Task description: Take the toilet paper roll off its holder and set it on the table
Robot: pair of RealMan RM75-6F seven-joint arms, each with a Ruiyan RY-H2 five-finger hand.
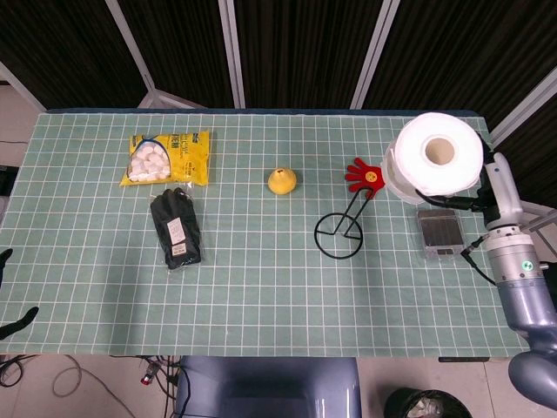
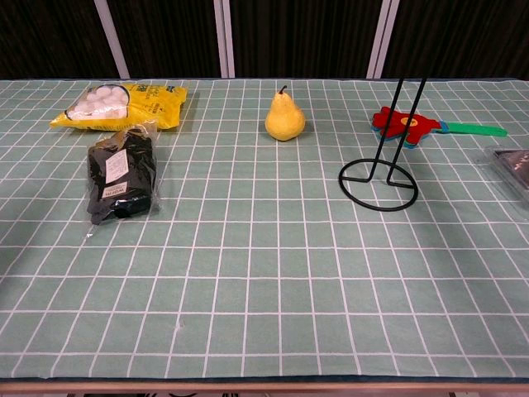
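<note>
A robot test lab: a worktop (image 1: 261, 287) under green grid cloth, black curtain panels (image 1: 296, 52) behind, loose cables (image 1: 61, 379) on the floor.

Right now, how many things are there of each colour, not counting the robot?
Yellow: 2, yellow pear, yellow bag of cotton balls
Black: 2, black wire holder, black packaged gloves
White: 1, white toilet paper roll
Red: 1, red hand clapper
Grey: 1, grey scale
Total: 7

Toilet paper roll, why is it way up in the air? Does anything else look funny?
The toilet paper roll is off its holder, held up by the right hand above the table's right side, not yet set down. Nothing looks spilled or broken.
</note>
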